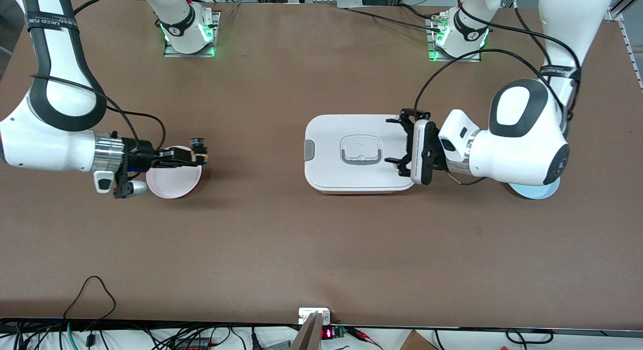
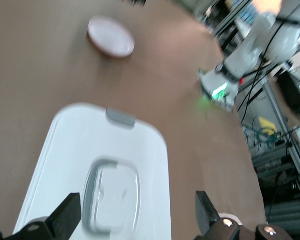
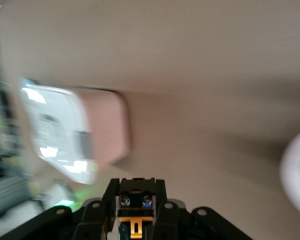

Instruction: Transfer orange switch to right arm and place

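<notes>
**Ana:** Looking across the counter (image 1: 321,249), where was the orange switch (image 1: 200,150)?

**Ben:** It sat pinched between the fingers of the right gripper (image 1: 199,152), up in the air over the edge of the pink plate (image 1: 173,182) at the right arm's end of the counter. The right wrist view showed a small black block with orange marks (image 3: 135,210) clamped between the pressed-in fingers.

**Ana:** And the left gripper (image 1: 402,141)?

**Ben:** Its fingers were spread wide and held nothing. It hung over the edge of the white lidded box (image 1: 351,151) in the middle of the counter, and the left arm was moving. A pale blue plate (image 1: 535,192) showed just under that arm's elbow.

**Ana:** So the hand-over seemed done?

**Ben:** By the look of it, yes; only the placing was left. The relation that mattered was the switch to the pink plate: the right gripper slanted downward along the counter's length, with its tips and the switch above the plate's rim on the side toward the white box. The plate's middle lay lower in the front view and back toward the right arm's wrist, so the gripper probably needed to draw back a little and descend.
</notes>
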Controlling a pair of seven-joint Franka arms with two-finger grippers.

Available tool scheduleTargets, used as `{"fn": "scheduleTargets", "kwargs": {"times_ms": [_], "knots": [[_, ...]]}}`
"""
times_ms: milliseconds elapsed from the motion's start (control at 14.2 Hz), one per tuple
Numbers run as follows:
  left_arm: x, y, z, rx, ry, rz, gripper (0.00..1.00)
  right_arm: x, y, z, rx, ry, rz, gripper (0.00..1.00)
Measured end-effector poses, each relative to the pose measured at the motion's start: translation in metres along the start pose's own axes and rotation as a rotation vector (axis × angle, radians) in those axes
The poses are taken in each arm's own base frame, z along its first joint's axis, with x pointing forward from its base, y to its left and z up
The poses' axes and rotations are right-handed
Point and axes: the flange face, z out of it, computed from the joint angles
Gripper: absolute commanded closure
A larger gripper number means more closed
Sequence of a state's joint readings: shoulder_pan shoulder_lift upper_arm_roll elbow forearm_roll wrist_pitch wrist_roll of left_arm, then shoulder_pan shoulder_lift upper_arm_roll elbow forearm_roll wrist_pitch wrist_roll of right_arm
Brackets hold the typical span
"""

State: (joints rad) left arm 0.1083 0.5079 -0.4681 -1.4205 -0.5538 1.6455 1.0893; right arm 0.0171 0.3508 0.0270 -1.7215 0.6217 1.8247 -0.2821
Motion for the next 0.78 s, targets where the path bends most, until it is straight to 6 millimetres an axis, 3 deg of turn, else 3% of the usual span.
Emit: {"fn": "scheduleTargets", "kwargs": {"times_ms": [212, 424, 776], "knots": [[-0.027, -0.009, -0.032, 0.109, -0.180, -0.087, 0.00, 0.002, 0.050, 0.001, -0.215, -0.002, -0.077, 1.00], [-0.047, -0.013, -0.071, 0.256, -0.348, -0.184, 0.00, -0.001, 0.090, 0.036, -0.360, 0.064, -0.121, 1.00], [-0.049, 0.001, -0.107, 0.449, -0.535, -0.390, 0.00, -0.017, 0.123, 0.107, -0.460, 0.141, -0.153, 1.00]]}}
